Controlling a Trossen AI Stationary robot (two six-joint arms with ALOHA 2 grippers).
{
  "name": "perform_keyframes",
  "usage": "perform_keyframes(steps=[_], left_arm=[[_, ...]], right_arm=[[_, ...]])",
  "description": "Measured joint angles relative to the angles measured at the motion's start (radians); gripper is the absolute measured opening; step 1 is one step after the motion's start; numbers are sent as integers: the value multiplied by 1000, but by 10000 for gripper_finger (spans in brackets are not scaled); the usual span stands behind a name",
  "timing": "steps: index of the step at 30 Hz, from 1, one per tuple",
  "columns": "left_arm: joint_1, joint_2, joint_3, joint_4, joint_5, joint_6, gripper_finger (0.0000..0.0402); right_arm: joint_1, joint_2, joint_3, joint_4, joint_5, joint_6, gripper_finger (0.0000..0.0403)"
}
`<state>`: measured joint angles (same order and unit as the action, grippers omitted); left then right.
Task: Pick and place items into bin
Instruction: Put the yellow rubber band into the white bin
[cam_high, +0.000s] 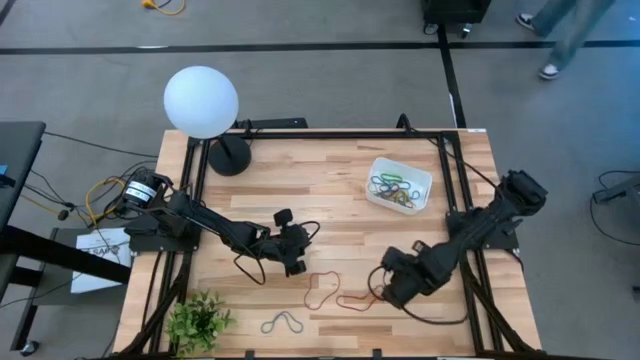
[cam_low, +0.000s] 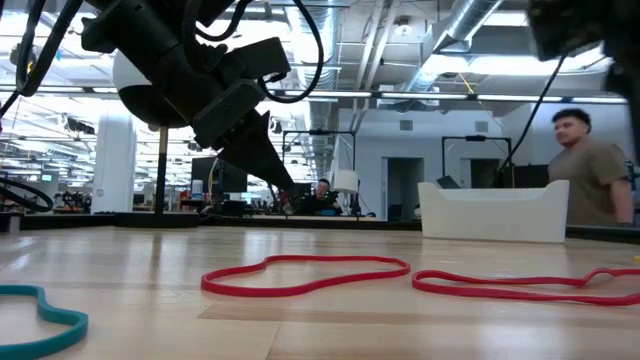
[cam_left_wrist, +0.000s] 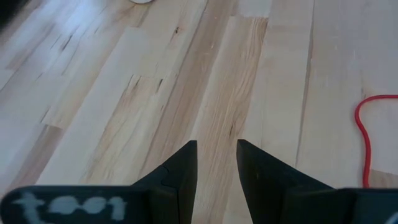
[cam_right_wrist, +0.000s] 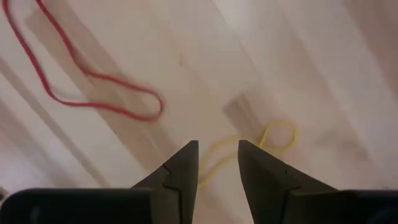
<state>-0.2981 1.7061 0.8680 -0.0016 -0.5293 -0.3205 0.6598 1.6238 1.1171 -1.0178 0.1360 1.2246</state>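
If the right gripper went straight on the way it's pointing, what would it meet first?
Most likely the yellow rubber band, lying on the table just ahead of the right gripper, whose fingers stand apart; depth is unclear.

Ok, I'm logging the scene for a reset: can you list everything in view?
bin: one, white, far right of the table, holding several bands
red bands: two, on the table between the pincers
yellow band: one, just ahead of the right pincer
grey-blue band: one, near edge
globe lamp: one, white on a black base, far left corner
plant: one, green, near left corner
person: one, beyond the table
left pincer: open, empty, above bare wood
right pincer: open, empty, over the yellow band
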Motion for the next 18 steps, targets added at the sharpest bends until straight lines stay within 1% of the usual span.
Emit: perform_keyframes(steps=[7, 12, 15, 18], left_arm=[[2, 0, 0, 0, 27, 18, 103], [11, 0, 0, 12, 29, 49, 103], [21, 0, 0, 34, 44, 77, 103], [33, 0, 0, 64, 66, 126, 103]], right_arm=[[65, 0, -73, 44, 1, 301, 98], [75, 1, -142, 95, 0, 486, 95], [73, 1, -160, 95, 4, 552, 95], [64, 1, -163, 87, 35, 582, 95]])
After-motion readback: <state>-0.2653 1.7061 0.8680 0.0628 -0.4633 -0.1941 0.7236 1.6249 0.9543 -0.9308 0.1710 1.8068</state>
